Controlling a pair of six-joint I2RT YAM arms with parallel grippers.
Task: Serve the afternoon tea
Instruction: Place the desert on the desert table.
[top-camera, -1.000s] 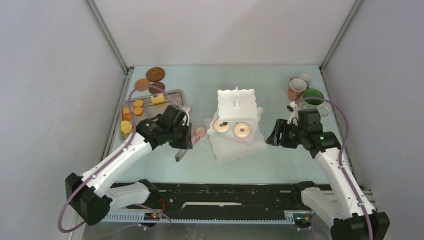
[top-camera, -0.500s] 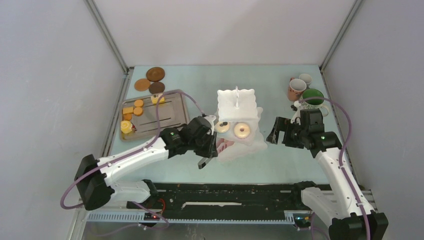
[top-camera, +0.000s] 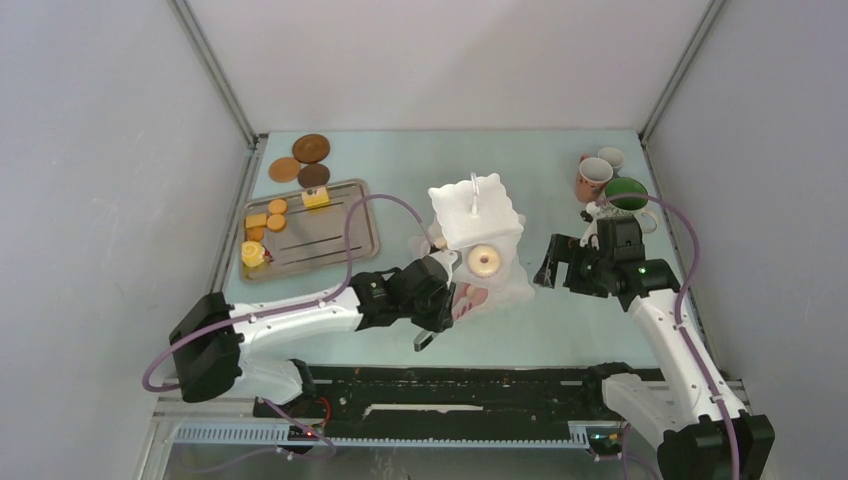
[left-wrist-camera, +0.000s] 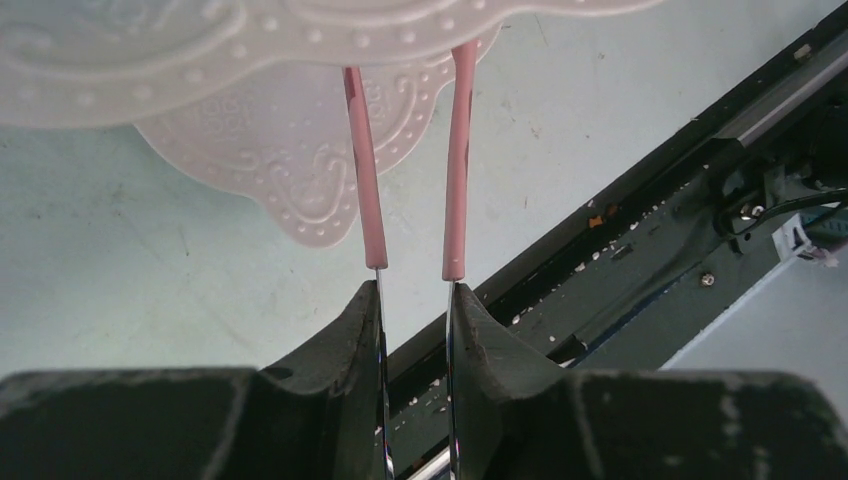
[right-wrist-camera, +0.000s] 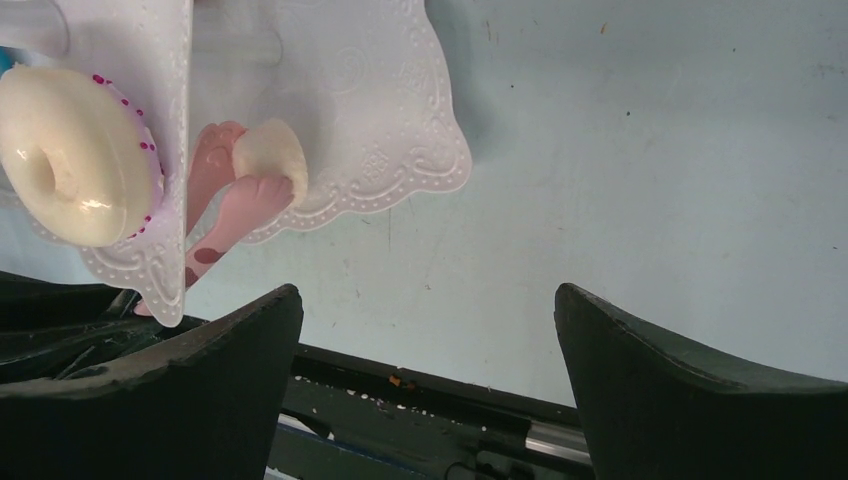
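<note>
Since a second ago the left gripper (top-camera: 440, 300) has been carried from beside the grey tray (top-camera: 320, 225) to the near side of the white stand (top-camera: 475, 212) at mid-table, whose top has been turned askew. The left gripper is clenched on the pink tongs (left-wrist-camera: 365, 170), by which a pale pastry (right-wrist-camera: 270, 155) is pinched over the lowest tier. The right gripper (top-camera: 553, 265) is held just right of the stand, jaws spread wide

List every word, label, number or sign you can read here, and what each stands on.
None can be read.
The white stand has embossed swirls and dots, plus a small raised mark that may be characters, too blurred to read.
The pink mug and the grey tray show no print.
</note>
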